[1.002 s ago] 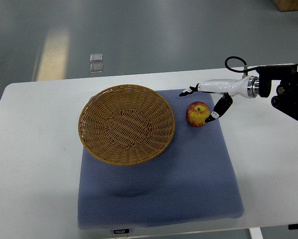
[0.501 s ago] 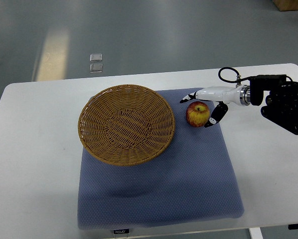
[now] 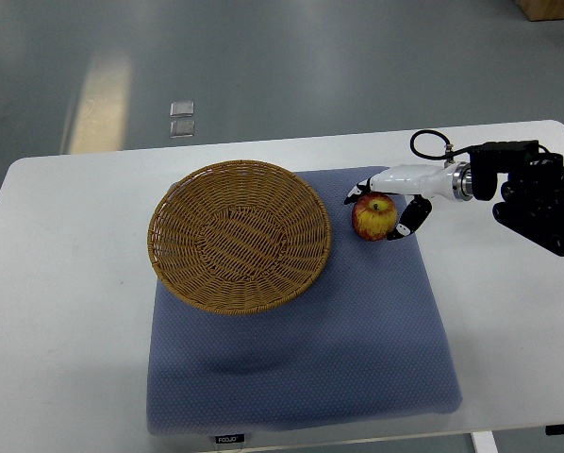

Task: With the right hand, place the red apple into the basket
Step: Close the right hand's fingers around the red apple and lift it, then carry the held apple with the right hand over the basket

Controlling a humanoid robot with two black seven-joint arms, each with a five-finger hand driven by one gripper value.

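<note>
Now: right hand cupped around red apple, fingers over the top, thumb at its right side | apple resting on blue mat, just right of the wicker basket | white desk underneath

You are looking at a right hand with a glossy white shell and black fingertips. A silver metal ring is joining it to a blocky black forearm. A thin black cable is looping above the wrist and running into the forearm.
</note>
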